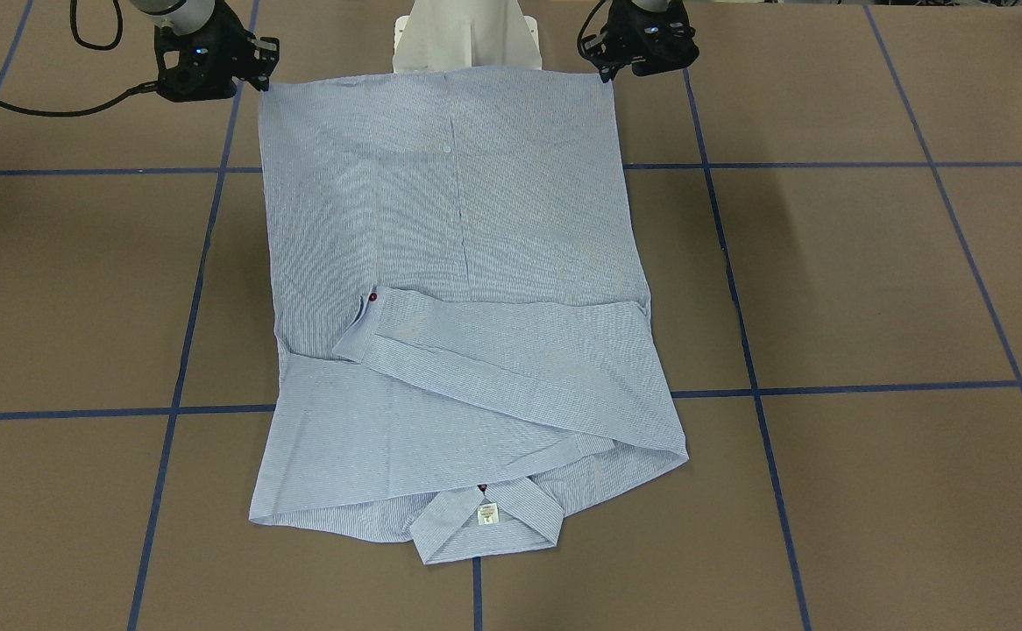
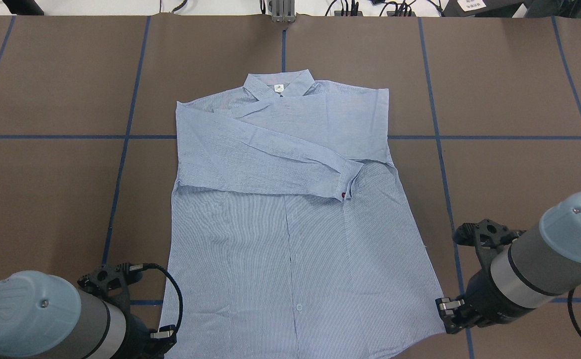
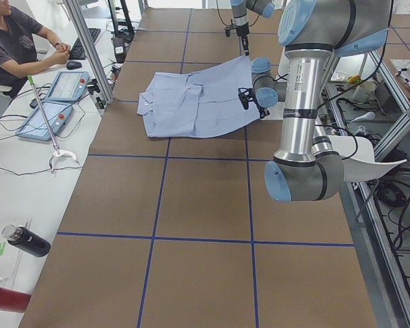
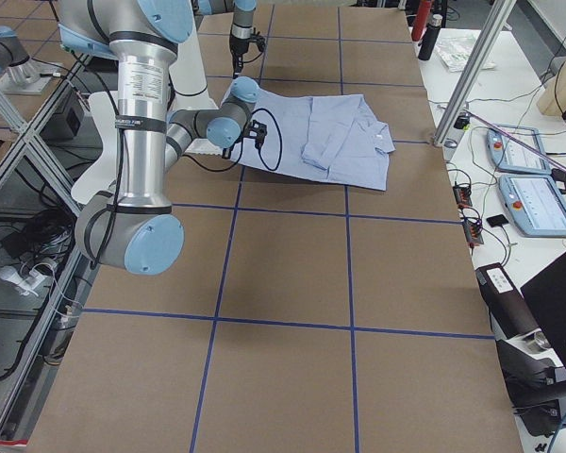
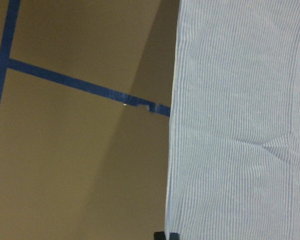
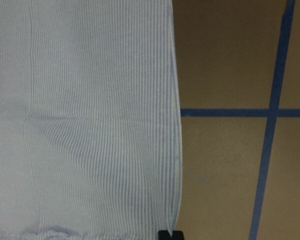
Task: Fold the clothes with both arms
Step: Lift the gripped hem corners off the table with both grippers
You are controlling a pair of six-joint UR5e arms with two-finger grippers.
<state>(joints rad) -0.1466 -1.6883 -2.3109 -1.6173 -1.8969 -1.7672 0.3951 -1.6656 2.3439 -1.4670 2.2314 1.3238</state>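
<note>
The striped shirt [image 2: 290, 239] hangs from my grippers at the hem, its collar end on the brown table, far from me, both sleeves folded across the chest, a red cuff button [image 2: 344, 194] showing. My left gripper [image 2: 163, 339] is shut on the near hem corner on my left; in the front-facing view it [image 1: 609, 74] sits at the top right corner. My right gripper [image 2: 442, 311] is shut on the other hem corner and also shows in the front-facing view [image 1: 261, 81]. Each wrist view shows the shirt's side edge [image 5: 172, 150] [image 6: 177, 125] running down to the fingertips.
Blue tape lines [image 2: 126, 134] cross the table. The white pedestal [image 1: 465, 35] stands behind the hem. A black cable [image 1: 38, 109] trails from the right wrist. An operator [image 3: 20, 41], control tablets [image 3: 55, 102] and a bottle [image 3: 27, 240] are on the far-side bench.
</note>
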